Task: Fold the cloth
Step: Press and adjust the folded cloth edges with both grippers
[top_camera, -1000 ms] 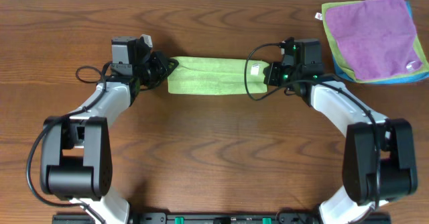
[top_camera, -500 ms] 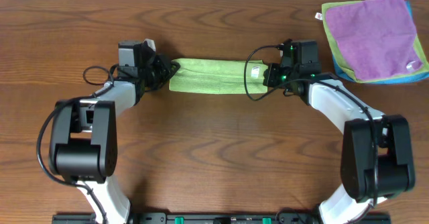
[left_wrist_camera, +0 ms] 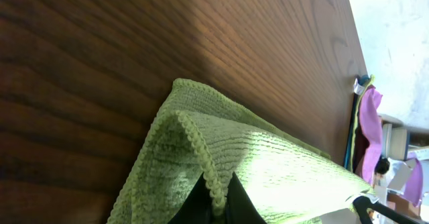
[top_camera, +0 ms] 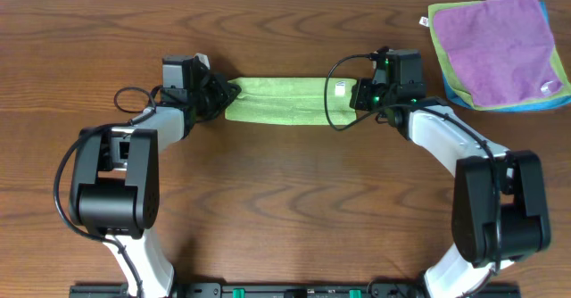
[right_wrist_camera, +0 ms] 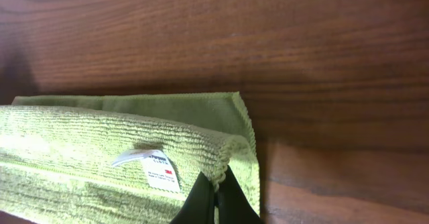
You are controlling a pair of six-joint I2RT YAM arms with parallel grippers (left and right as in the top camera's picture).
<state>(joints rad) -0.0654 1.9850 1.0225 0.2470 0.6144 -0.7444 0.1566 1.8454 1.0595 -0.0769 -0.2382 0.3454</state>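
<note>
You have the green cloth lying as a long, narrow strip toward the far side of the table. Its long edges run left to right, with broad bare wood on the near side and a stack of cloths well apart at the far right corner. Your left claw is pressed together on the raised hem at the strip's left end, and your right claw pinches the folded edge at the right end, just beside the white label.
</note>
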